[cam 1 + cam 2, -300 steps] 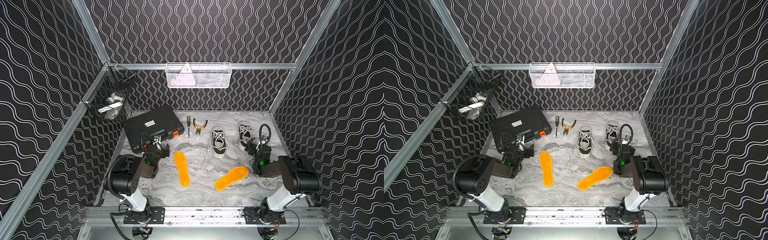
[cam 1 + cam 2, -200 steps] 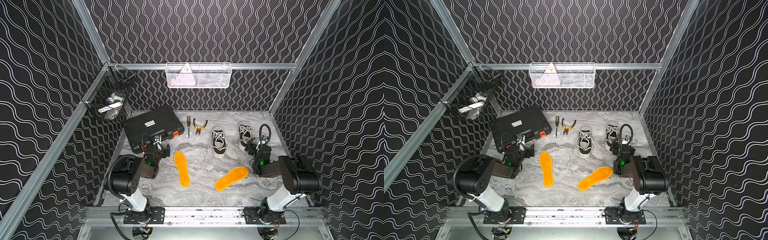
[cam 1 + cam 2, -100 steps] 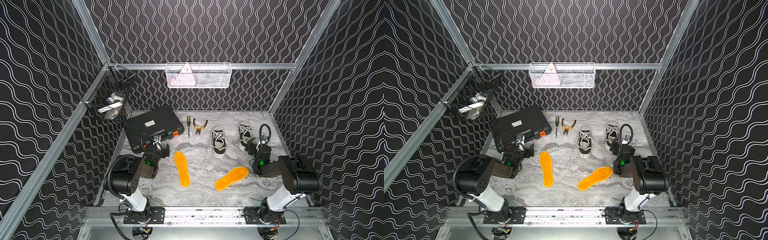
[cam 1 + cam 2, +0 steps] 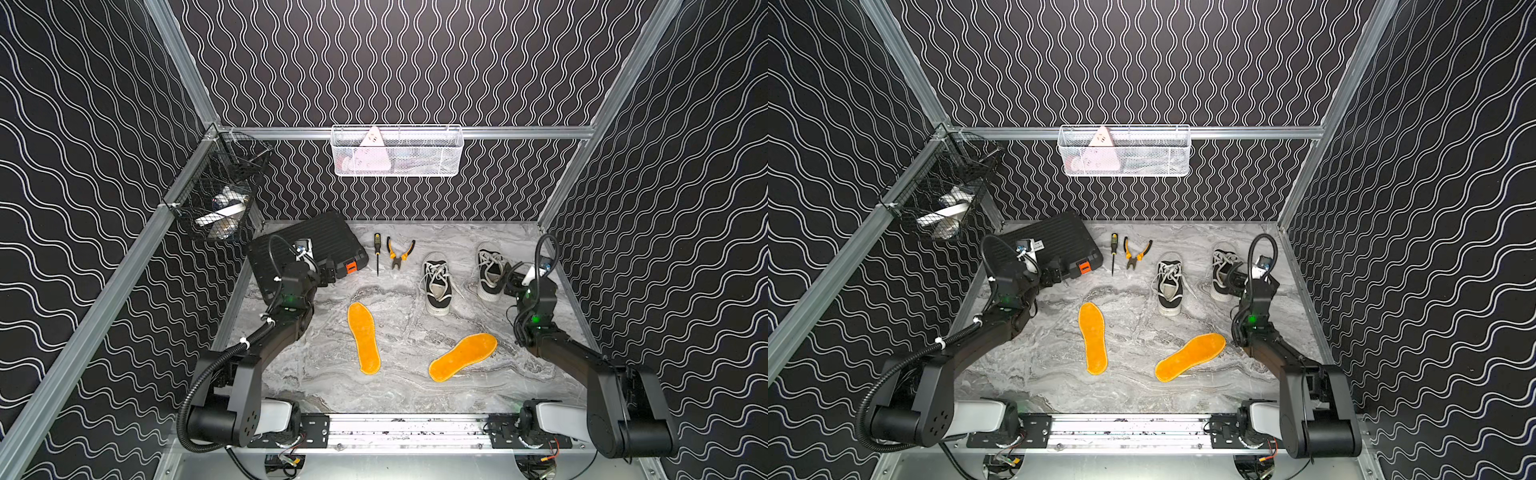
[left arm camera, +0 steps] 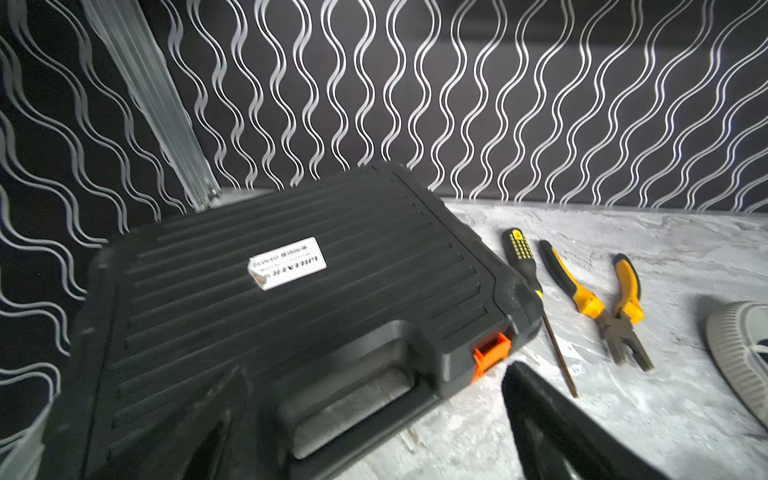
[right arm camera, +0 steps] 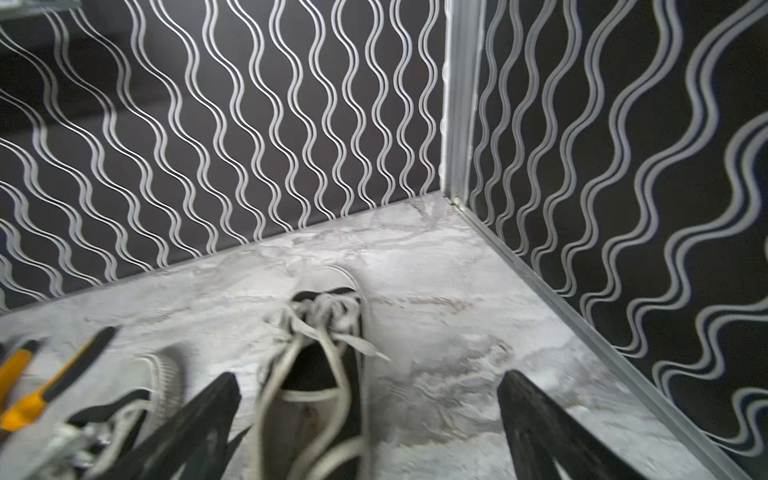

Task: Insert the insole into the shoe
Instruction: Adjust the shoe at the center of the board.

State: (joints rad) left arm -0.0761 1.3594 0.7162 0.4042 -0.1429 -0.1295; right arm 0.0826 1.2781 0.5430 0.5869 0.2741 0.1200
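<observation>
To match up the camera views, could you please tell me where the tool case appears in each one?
Both top views: case in the far corner of the table, on the robot's left.
Left wrist: case fills the middle.
Right wrist: not in it.
Shared landmark: pliers, in all four views.

No text can be read anywhere; the black case (image 5: 291, 324) at the far left of the tabletop (image 4: 407, 324) bears a white label (image 5: 286, 262) with dark printed lines; they are too blurred in the left wrist view, too small in both top views.
</observation>
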